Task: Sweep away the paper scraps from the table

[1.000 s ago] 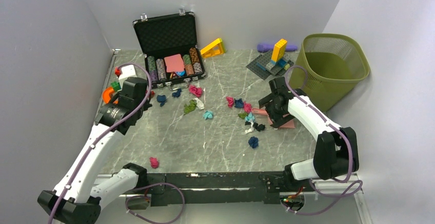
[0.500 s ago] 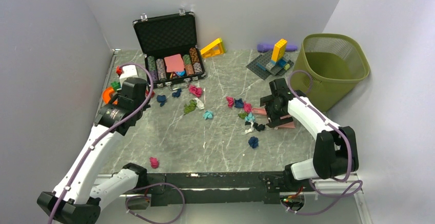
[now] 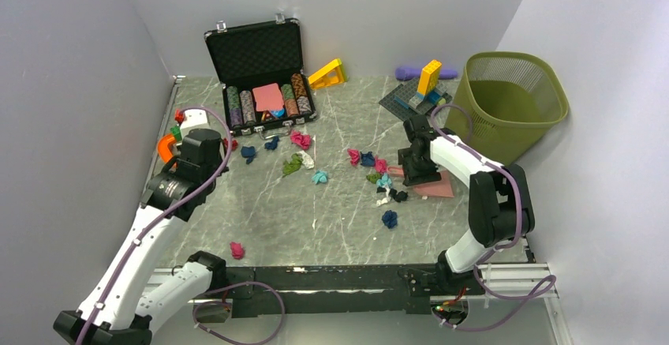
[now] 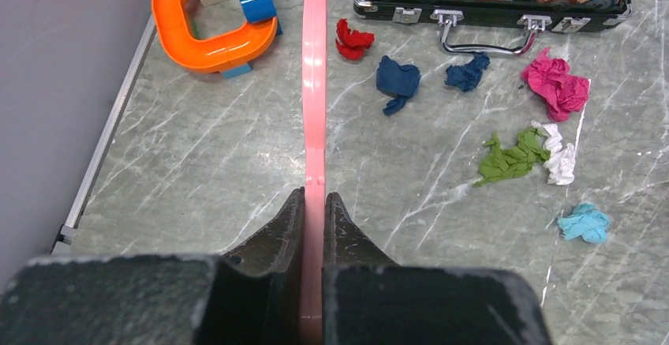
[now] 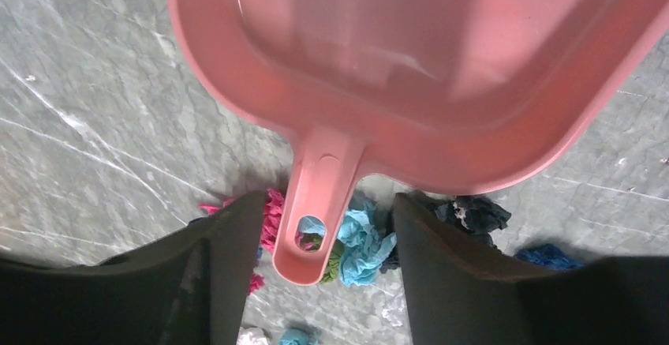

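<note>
paper scraps (image 3: 300,139) lay strewn across the counter (image 3: 315,226) in front of the poker chip case (image 3: 260,65), none gathered, so the sweep looked barely begun. just left of the case, the left hand (image 4: 314,203) was clenched tight on a pink brush (image 4: 314,84), bristle end pointing toward the case, red and blue scraps just beside it. well to the right of the case, the right hand (image 5: 323,211) straddled the handle of a pink dustpan (image 5: 410,45), jaws apart on either side, not yet pinching it. the pan's tray showed bare, no scraps inside. one magenta scrap sat alone far in front of the case. my read: tools nearly in hand, all the sweeping left to do.
</note>
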Controlling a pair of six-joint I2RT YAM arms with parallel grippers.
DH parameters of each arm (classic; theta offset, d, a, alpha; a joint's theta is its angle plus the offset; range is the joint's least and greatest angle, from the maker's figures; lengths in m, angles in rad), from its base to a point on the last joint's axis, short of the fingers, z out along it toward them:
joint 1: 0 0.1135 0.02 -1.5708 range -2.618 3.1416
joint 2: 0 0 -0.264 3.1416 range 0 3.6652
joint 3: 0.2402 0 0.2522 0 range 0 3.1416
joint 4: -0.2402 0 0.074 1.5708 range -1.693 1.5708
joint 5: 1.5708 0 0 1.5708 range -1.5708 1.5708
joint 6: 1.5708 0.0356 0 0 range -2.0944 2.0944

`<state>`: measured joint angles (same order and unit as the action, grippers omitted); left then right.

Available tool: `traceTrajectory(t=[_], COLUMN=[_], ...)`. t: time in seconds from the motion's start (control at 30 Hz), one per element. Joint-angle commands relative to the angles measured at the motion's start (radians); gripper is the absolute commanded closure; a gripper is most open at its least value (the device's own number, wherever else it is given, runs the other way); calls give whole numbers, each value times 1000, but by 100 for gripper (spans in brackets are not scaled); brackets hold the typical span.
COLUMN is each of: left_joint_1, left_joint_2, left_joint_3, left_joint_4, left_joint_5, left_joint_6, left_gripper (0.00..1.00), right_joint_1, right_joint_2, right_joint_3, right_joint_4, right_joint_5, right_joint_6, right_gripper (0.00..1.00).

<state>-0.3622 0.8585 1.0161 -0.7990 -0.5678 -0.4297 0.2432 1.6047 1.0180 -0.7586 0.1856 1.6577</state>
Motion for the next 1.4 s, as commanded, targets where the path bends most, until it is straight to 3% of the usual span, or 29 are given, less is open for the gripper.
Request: traceTrajectory(t=[0.0,0.07,0.1,0.13,0.17,0.4,0.63,0.73,0.77,0.83,0.9,0.97,1.07,1.17,1.37], left_joint_1=[3,3,3,4,4,3,3,4,3,3,3,3,4,3,3], left_joint_2=[-39,-38,-37,-36,-35,-35,-29,-25,-24,-23,-21,-22,-28,-37,-32], left_joint_3=[-20,-19,-18,-16,-15,-3,14,19,18,15,18,19,10,-6,-25], left_joint_4=[55,54,53,51,48,40,23,20,20,23,23,27,40,61,75], left_joint_5=[-13,-17,-18,-17,-17,-15,-23,-21,-21,-14,-5,7,20,20,0], left_joint_6=[26,28,27,25,25,18,17,16,13,11,15,27,54,78,87], left_gripper=[100,100,100,100,100,100,100,100,100,100,100,100,100,100,100], right_joint_1=[6,14,19,24,28,145,242,245,243,235,227,223,212,188,68], right_joint_2=[8,19,24,26,24,-100,-171,-233,-254,-297,-329,-350,-401,-464,-490], right_joint_3=[3,14,25,35,45,30,121,70,39,-12,-37,-49,-78,-150,-283], right_joint_4=[-25,-65,-88,-110,-135,-159,-228,-231,-211,-151,-116,-100,-69,-4,141], right_joint_5=[41,44,49,53,54,111,162,187,200,224,251,287,329,325,173], right_joint_6=[81,99,105,112,122,165,70,61,56,10,-62,-130,-219,-256,-319], right_gripper=[42,60,72,91,100,100,100,100,99,76,45,30,22,20,20])
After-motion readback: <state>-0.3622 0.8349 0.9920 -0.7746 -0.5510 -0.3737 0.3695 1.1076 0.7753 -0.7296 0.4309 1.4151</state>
